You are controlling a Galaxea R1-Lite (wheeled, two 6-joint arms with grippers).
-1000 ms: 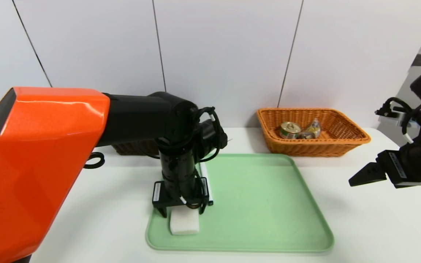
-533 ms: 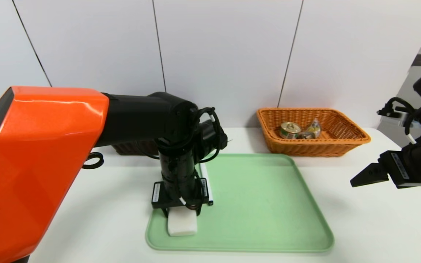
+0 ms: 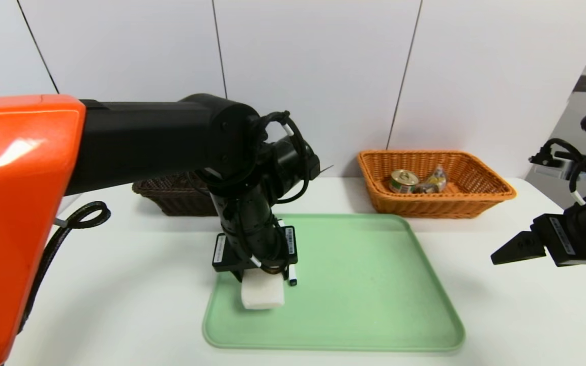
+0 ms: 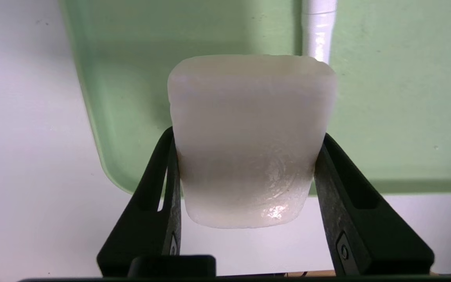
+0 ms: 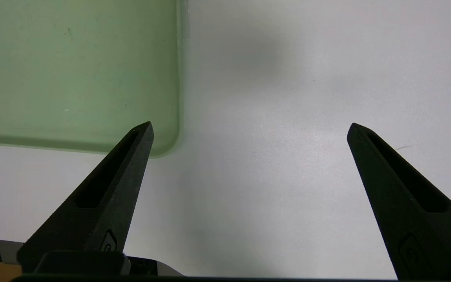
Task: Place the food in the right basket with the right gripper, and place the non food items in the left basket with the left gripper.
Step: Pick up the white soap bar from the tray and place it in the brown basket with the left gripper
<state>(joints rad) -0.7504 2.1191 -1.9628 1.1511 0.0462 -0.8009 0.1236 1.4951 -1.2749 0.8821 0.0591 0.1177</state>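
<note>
The left tool (image 4: 245, 164) clamps the white block (image 3: 262, 295), long axis hanging downward over the green tray (image 3: 374, 305). The right tool (image 5: 249, 131), fingers spread, hovers above the white table (image 3: 527, 315).

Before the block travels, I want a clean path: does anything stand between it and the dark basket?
Nothing visible does: the white block, in the left pincer, has bare table toward the dark basket.
</note>
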